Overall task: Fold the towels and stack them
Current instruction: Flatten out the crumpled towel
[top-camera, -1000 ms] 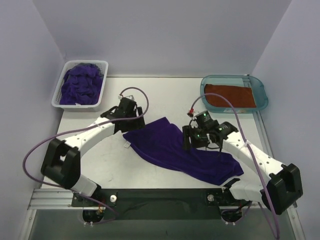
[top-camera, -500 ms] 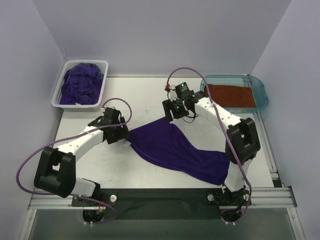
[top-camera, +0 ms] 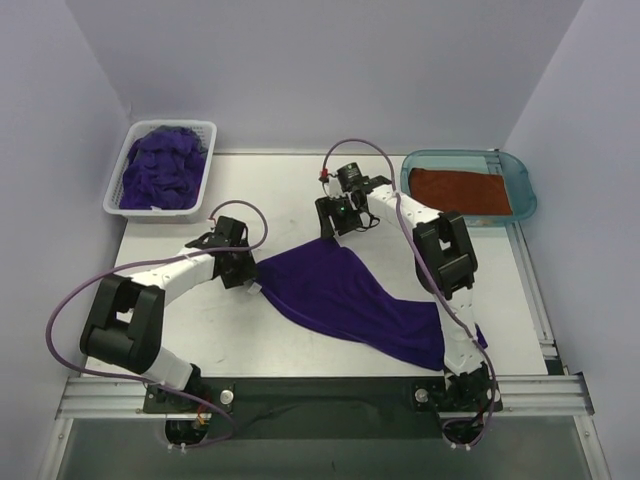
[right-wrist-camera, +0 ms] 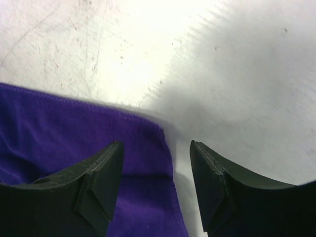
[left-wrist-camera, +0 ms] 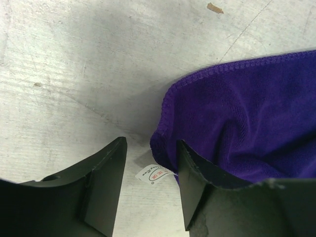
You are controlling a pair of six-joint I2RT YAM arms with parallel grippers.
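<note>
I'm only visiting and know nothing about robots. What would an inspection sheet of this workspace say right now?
Surface: white table, scuffed and scratched.
Job's things: one purple towel spread rumpled on the table; more purple towels heaped in the white basket; orange towel lying flat in the teal tray.
Clutter: a small brown scrap on the table.
Claws: left claw open astride the towel's tagged corner; right claw open over another corner.
Cables: purple cables loop off both arms.
Surroundings: plain pale walls; nothing else seen.
</note>
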